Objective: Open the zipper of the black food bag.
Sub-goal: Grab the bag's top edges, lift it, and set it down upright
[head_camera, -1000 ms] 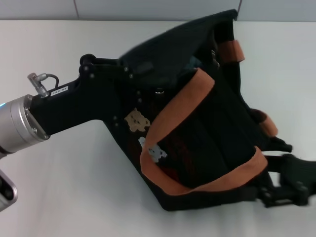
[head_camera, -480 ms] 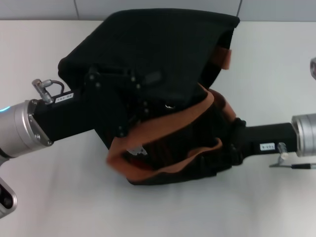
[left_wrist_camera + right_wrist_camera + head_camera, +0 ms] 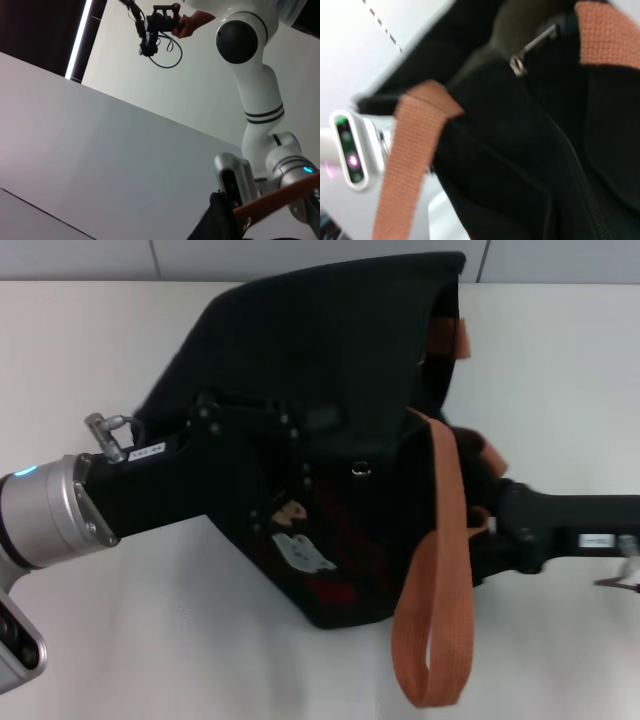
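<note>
Bag (image 3: 330,390), black and tipped on the white table (image 3: 120,340), runs its long axis from seven o'clock up to one o'clock, the left gripper (image 3: 265,455) pressed on its nine o'clock flank and the right gripper (image 3: 480,525) at four o'clock, neither grip discernible.

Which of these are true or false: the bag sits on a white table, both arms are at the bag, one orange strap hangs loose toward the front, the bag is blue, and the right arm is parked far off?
1. The black food bag sits on the white table. True.
2. Both arms are at the bag. True: the left gripper is against its left side, the right gripper against its right.
3. An orange-brown strap hangs loose toward the front. True.
4. The bag is blue. False: it is black.
5. The right arm is parked far off. False: it reaches the bag.
</note>
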